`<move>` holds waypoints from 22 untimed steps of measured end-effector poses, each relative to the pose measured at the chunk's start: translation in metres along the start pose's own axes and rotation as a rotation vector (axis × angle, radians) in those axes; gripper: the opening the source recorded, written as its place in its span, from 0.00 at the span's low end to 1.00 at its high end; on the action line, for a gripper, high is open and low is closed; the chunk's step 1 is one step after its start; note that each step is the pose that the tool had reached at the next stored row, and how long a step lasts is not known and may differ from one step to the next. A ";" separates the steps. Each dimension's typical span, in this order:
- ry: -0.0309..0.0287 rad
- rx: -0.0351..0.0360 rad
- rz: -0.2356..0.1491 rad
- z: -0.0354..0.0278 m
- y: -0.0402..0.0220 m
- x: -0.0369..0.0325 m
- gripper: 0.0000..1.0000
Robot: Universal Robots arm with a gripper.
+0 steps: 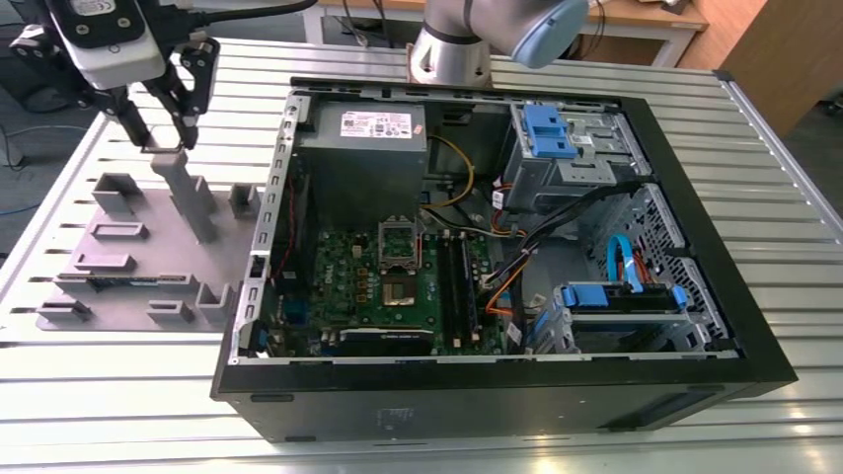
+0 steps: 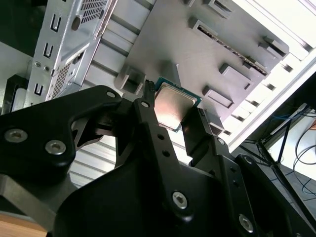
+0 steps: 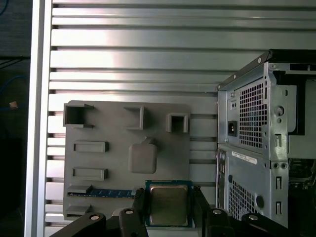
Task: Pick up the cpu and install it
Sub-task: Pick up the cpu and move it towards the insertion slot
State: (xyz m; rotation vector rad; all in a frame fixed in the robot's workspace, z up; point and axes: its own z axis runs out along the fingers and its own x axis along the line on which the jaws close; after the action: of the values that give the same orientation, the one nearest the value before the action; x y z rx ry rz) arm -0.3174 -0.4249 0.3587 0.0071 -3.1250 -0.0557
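The slatted metal table (image 1: 106,380) carries everything. The biggest thing on it is the open PC case (image 1: 500,400), which lies well off to one side of the jaws, toward the exterior view's right. The case is on its side, and the green motherboard (image 1: 349,286) faces up inside it. The processor socket (image 1: 399,288) on the board is far from the jaws, and its dark frame (image 1: 398,237) is swung up just beyond it.

Next in size is the grey holder plate (image 1: 132,262), which lies directly beneath the jaws, beside the case wall. Stepped blocks and slots stick up from the plate. Its tallest post (image 1: 189,197) stands just under the fingertips. A blue-green strip (image 3: 103,193) rests in one slot near the jaws.

The gripper (image 1: 164,138) hangs over the far end of the plate, pointing down, at the end of the arm (image 1: 461,39).

The cpu (image 3: 169,204) is the smallest thing here. It sits right between the jaws and is level with the fingertips. Its pale metal top faces the first wrist camera. In both wrist views the black fingers (image 3: 140,206) press against two opposite edges of the chip, so the jaws are closed on it. In the second wrist view the cpu (image 2: 175,106) is held clear of the plate behind it.
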 end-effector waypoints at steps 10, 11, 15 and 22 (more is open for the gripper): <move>-0.0001 -0.0001 0.000 0.0001 0.0001 -0.0068 0.47; 0.0000 0.0000 0.000 0.0000 0.0001 -0.0069 0.47; 0.0000 0.0000 0.000 0.0000 0.0001 -0.0071 0.47; 0.0000 0.0000 0.000 -0.0001 0.0001 -0.0135 0.47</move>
State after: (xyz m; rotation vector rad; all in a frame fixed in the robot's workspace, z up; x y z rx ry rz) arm -0.3039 -0.4247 0.3585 0.0070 -3.1251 -0.0558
